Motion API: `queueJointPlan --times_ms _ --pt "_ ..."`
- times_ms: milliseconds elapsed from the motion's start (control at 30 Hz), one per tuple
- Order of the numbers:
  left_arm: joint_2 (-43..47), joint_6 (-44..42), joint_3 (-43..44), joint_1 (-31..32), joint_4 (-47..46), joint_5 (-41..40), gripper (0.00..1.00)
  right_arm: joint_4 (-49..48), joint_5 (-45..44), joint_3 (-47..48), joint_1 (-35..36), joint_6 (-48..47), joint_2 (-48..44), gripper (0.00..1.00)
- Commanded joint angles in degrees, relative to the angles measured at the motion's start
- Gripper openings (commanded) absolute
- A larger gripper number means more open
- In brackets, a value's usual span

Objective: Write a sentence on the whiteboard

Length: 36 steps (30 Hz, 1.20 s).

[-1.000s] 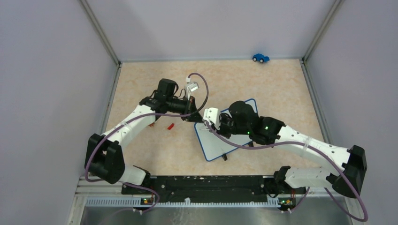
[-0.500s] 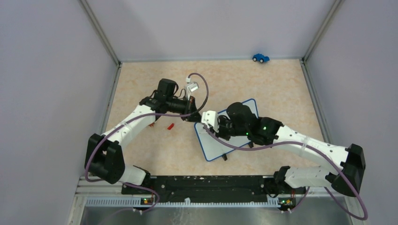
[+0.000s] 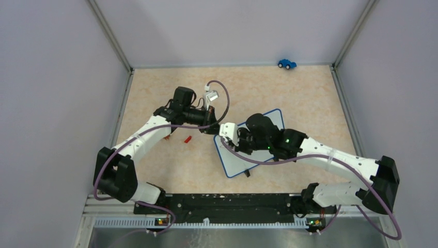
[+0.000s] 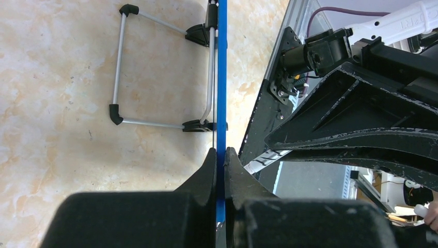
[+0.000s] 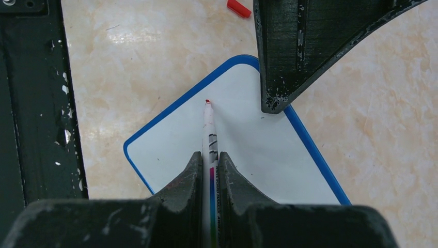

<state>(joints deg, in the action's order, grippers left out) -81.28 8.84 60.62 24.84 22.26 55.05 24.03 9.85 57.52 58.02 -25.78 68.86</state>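
The whiteboard (image 3: 235, 161) lies tilted on the table, white with a thin blue rim. In the right wrist view its surface (image 5: 248, 155) is blank; no red sentence shows on it. My left gripper (image 3: 213, 128) is shut on the board's blue rim (image 4: 222, 77) at its far left corner, seen edge-on between the fingers (image 4: 209, 170). My right gripper (image 3: 241, 143) is shut on a white marker (image 5: 209, 135). Its red tip (image 5: 207, 102) points at the board near the left corner; I cannot tell whether it touches.
A red marker cap (image 3: 188, 139) lies on the table left of the board, also in the right wrist view (image 5: 238, 7). A blue toy car (image 3: 286, 63) sits at the back wall. The board's wire stand (image 4: 121, 62) shows underneath. The black base rail (image 3: 222, 201) runs along the near edge.
My right gripper with the marker has barely moved over the board, near the corner held by the left gripper. The left arm and the board have not moved.
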Motion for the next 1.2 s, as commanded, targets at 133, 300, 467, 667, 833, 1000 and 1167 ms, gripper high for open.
queueJointPlan --times_ms 133,300,467,667,833,1000,1167 --pt "-0.68 -0.32 0.82 0.11 -0.87 0.95 0.00 -3.58 -5.21 3.73 0.68 1.14 -0.64 0.00" --pt "-0.72 -0.38 0.72 0.11 -0.82 0.90 0.00 -4.17 -7.23 4.35 0.32 1.58 -0.83 0.00" --pt "-0.62 -0.40 0.73 0.12 -0.82 0.72 0.00 -4.60 -8.23 4.74 -0.28 1.87 -0.88 0.00" --pt "-0.63 -0.34 0.72 0.11 -0.82 0.68 0.00 -4.10 -8.53 4.02 -0.36 1.75 -0.94 0.00" --pt "-0.64 -0.40 0.68 -0.01 -0.79 0.64 0.00 -2.54 -8.34 3.15 -0.36 1.07 -1.63 0.00" --pt "-0.68 -0.49 0.55 0.03 -0.90 0.52 0.00 -0.53 -7.47 1.77 -0.35 0.27 -2.78 0.00" --pt "-1.03 -0.48 0.70 0.03 -0.86 0.68 0.00 1.82 -5.36 1.17 -0.34 -0.53 -2.94 0.00"
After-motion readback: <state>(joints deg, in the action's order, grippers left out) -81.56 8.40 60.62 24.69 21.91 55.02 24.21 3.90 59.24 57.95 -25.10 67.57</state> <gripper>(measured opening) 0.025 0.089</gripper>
